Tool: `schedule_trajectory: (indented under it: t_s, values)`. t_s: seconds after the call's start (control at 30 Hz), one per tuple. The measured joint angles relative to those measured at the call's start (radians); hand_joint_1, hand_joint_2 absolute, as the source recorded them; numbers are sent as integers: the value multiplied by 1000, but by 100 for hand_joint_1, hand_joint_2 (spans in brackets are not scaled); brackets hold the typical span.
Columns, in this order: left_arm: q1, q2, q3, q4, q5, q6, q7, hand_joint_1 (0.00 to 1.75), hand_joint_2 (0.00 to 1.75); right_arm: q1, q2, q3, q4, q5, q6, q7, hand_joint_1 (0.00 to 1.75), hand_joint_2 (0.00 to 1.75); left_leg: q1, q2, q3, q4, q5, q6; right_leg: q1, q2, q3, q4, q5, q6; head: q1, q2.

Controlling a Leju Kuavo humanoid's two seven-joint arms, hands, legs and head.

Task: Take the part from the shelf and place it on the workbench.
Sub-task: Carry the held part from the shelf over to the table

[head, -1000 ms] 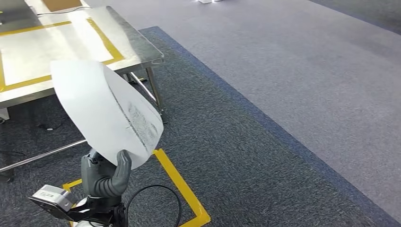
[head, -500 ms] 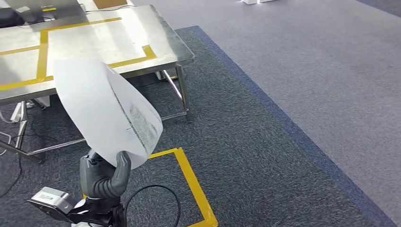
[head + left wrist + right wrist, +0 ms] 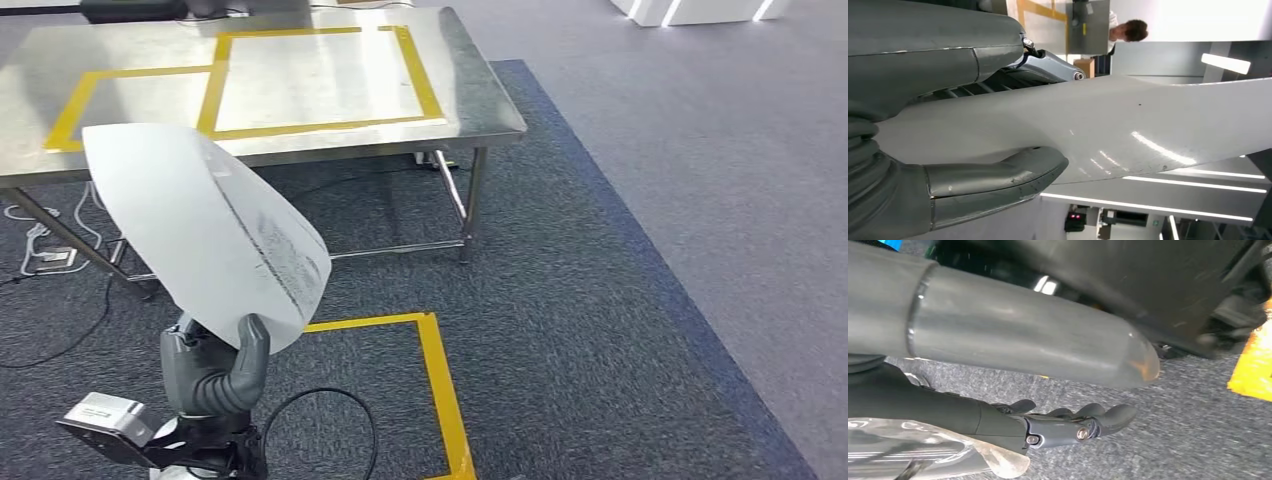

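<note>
Head view shows my left hand point(image 3: 215, 375) low in front of me, holding the part point(image 3: 205, 235) — a broad, curved white panel that rises above the hand and tilts away toward the workbench point(image 3: 480, 95). My thumb point(image 3: 250, 350) presses on the panel's lower edge from the near side, and the rest of the hand sits behind it. A dark speckled patch and a thin dark line run across the panel's face, just above the thumb.

At the left wrist, the panel point(image 3: 1128, 130) runs out from my hand point(image 3: 918, 150), clamped between the thick grey thumb point(image 3: 998, 180) on one face and the darker fingers point(image 3: 1048, 67) on the other. The grip is at the panel's narrow end; the wide end reaches well beyond the fingertips. Past it stands a person point(image 3: 1128, 31).

Beyond the held part stands the steel workbench, marked with rectangles of yellow tape point(image 3: 215, 90), well apart from my hand. On the dark carpet point(image 3: 560, 330) just beside the hand lie an angle of yellow floor tape point(image 3: 440, 380) and a black cable point(image 3: 320, 420) looping near my wrist.

My right hand point(image 3: 1068, 425) hangs over the carpet with nothing in it — its dark fingers point(image 3: 1113, 416) are loosely curled, apart from the thumb point(image 3: 1038, 345).
</note>
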Motion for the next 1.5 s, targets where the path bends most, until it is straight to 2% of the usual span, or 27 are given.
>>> schedule_trajectory:
  t_s: [0.07,0.1,0.13,0.17,0.23,0.3,0.37,0.43,0.5,0.53,0.6,0.63,0.67,0.73,0.8,0.87,0.9,0.97,1.03,1.07,1.1,1.13,1.2,1.27,1.3,1.43,1.5]
  values:
    - [-1,0,-1,0,-1,5,0,175,175,4,0,0,0,0,0,1,0,0,-1,-29,0,1,-1,2,1,31,-70,121,-36,-1,2,0]
    - [0,0,-2,0,-1,7,0,175,175,7,0,0,0,1,0,1,0,0,-2,-44,1,1,-1,3,1,35,-89,139,-27,-3,2,0]
    - [0,0,-2,0,-2,9,0,175,175,8,0,0,0,1,0,1,0,0,-2,-60,2,1,-1,3,1,40,-90,117,3,-5,2,0]
    - [0,0,-2,0,-2,11,0,175,175,9,0,0,0,2,0,1,0,0,-2,-76,4,2,-2,2,1,49,-74,59,48,-9,2,0]
    - [-1,0,-3,0,-3,13,0,175,175,9,-1,0,0,3,0,2,0,0,-2,-103,3,5,-4,-2,-4,104,-26,-72,112,-14,1,0]
    - [-2,1,-7,0,-4,18,1,175,175,8,-1,0,0,5,1,2,0,0,2,-126,-4,6,-3,-13,-6,142,1,-130,123,-18,1,0]
    - [-2,2,-10,0,-5,24,1,175,175,7,0,0,0,7,2,3,0,0,6,-150,-11,5,1,-26,-6,123,9,-138,123,-24,1,0]
    - [-2,3,-12,-1,-5,29,1,175,175,7,0,-1,0,7,2,3,0,0,2,-118,-22,30,-14,-36,-10,93,18,-147,125,-35,-4,0]
    - [-4,4,-13,-1,-5,30,0,175,175,7,0,0,0,8,3,3,0,0,0,-47,-68,128,-67,-46,-10,59,26,-152,122,-45,-12,0]
    - [-5,5,-14,-1,-5,30,0,175,175,9,0,0,0,8,3,3,0,0,3,-27,-101,195,-97,-51,-8,41,28,-152,120,-47,-16,0]
    - [-4,7,-16,-1,-4,31,0,175,175,11,0,-1,0,7,3,3,0,0,8,-13,-143,279,-117,-56,-6,6,31,-151,115,-48,-17,0]
    - [-3,9,-16,-1,-4,32,0,175,175,11,0,-1,0,7,3,3,0,0,10,-11,-139,270,-100,-57,-6,-8,33,-151,112,-47,-17,0]
    - [-3,10,-16,-1,-4,33,0,175,175,10,0,-1,0,7,3,2,0,0,10,-5,-114,221,-67,-55,-5,-22,38,-151,109,-46,-17,0]
    - [-4,11,-16,-1,-3,34,1,175,175,8,0,-1,0,8,3,1,0,0,2,36,-43,85,-8,-45,-2,-46,48,-151,101,-40,-17,0]
    - [-5,11,-16,-1,0,34,1,175,175,7,0,-1,0,8,3,0,0,0,-8,70,-7,12,6,-31,2,-66,55,-151,94,-31,-17,0]
    - [-4,12,-16,-2,2,34,1,175,175,5,0,-1,0,7,3,-2,0,0,-11,60,-7,4,1,-20,5,-87,63,-155,89,-20,-17,0]
    - [-3,12,-16,-2,2,34,1,175,175,3,0,-1,0,7,2,-7,0,0,-9,49,-5,-1,3,-14,4,-86,65,-155,85,-14,-16,0]
    - [-3,11,-17,-3,-1,39,0,175,175,1,0,-3,0,0,-3,-30,0,0,-2,31,0,-11,7,-3,2,-39,47,-113,53,-6,-10,0]
    - [-4,11,-17,-4,-5,46,0,175,175,3,0,-9,0,-8,-8,-55,0,0,1,18,1,-13,7,4,-1,19,-18,9,-4,-2,-5,0]
    - [-3,11,-17,-4,-6,48,0,175,175,4,0,-13,0,-11,-9,-62,0,0,1,11,1,-12,6,6,-1,30,-57,76,-26,0,-4,0]
    - [-2,11,-17,-4,-6,48,0,175,175,6,0,-16,0,-12,-9,-66,0,0,1,5,1,-12,5,7,-1,35,-86,120,-32,0,-4,0]
    - [-2,11,-17,-4,-6,49,0,175,175,8,0,-19,0,-12,-9,-68,0,0,1,-2,3,-11,4,7,-1,36,-99,127,-15,1,-4,0]
    - [-1,11,-17,-4,-6,49,0,175,175,9,0,-23,0,-12,-10,-69,0,0,2,-14,7,-8,-1,3,-2,37,-71,28,65,-1,-3,0]
    - [-1,11,-17,-4,-5,49,0,175,175,7,0,-25,0,-12,-11,-69,0,0,0,-20,8,-1,-8,-6,-2,42,-20,-93,120,-5,-3,0]
    - [-1,11,-17,-4,-5,49,0,175,175,6,0,-25,0,-12,-11,-69,0,0,-2,-21,6,2,-10,-11,-2,45,-6,-125,128,-8,-4,0]
    - [-1,11,-17,-5,4,47,0,175,175,9,0,-26,0,-11,-7,-65,0,0,-1,-20,2,14,-20,-30,-1,46,3,-137,126,-30,-5,0]
    - [-2,12,-17,-7,9,45,0,175,175,8,0,-27,0,-9,-6,-63,0,0,2,-16,-29,87,-63,-42,-4,42,9,-140,125,-41,-9,0]
